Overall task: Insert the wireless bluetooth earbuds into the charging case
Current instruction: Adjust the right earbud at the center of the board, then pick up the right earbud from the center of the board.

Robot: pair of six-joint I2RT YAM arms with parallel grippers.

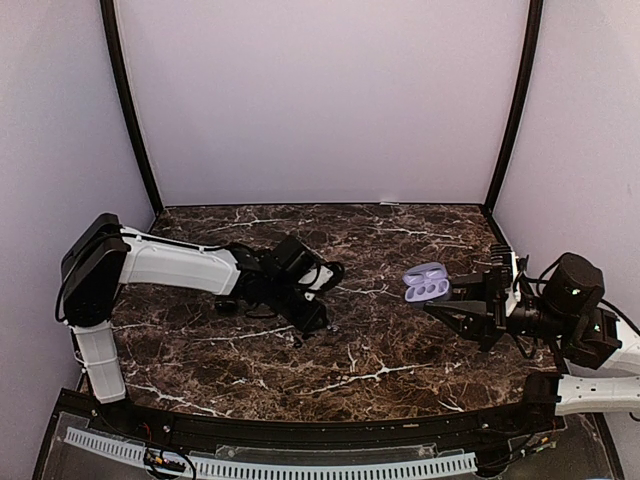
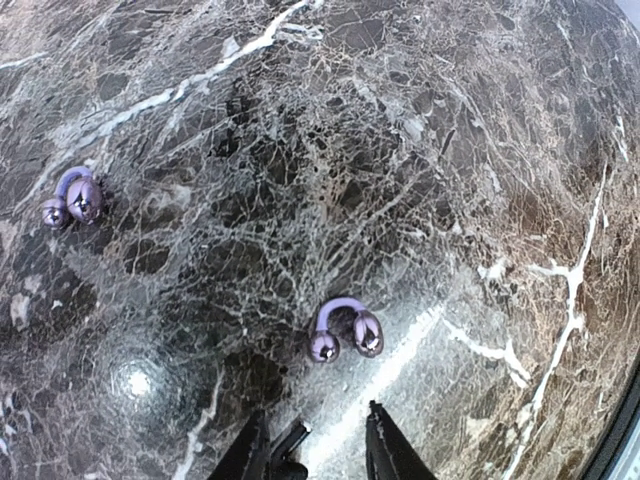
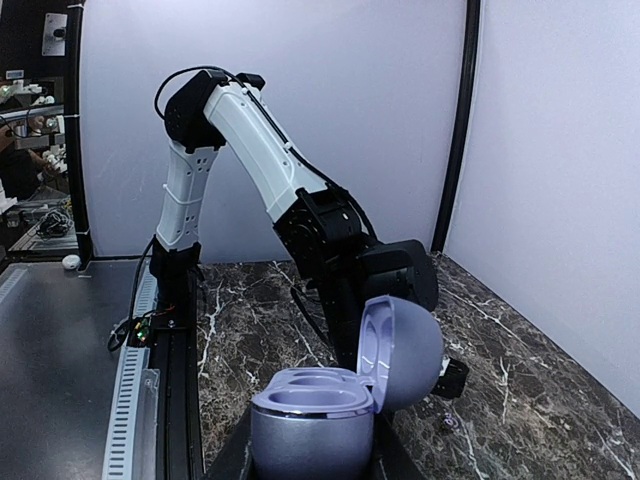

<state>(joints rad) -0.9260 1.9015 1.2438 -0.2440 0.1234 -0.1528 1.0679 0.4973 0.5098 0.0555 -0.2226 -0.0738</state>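
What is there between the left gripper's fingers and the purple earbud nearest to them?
Nothing but bare marble tabletop: the left wrist view shows the nearest earbud lying just ahead of the left gripper, untouched.

The desk [image 1: 380, 350] is dark brown marble, veined with white and mottled with tan. The nearer earbud [image 2: 344, 330] and the farther earbud [image 2: 72, 198] are both pale purple with darker, glossy ends. The charging case [image 3: 310, 430] is soft lilac, its lid lighter inside. The left claw [image 2: 318, 435] is black. The left arm [image 1: 180, 265] has white shells and black joints. The walls [image 1: 320, 100] are pale lavender-white, and the posts [image 1: 130, 110] are black.
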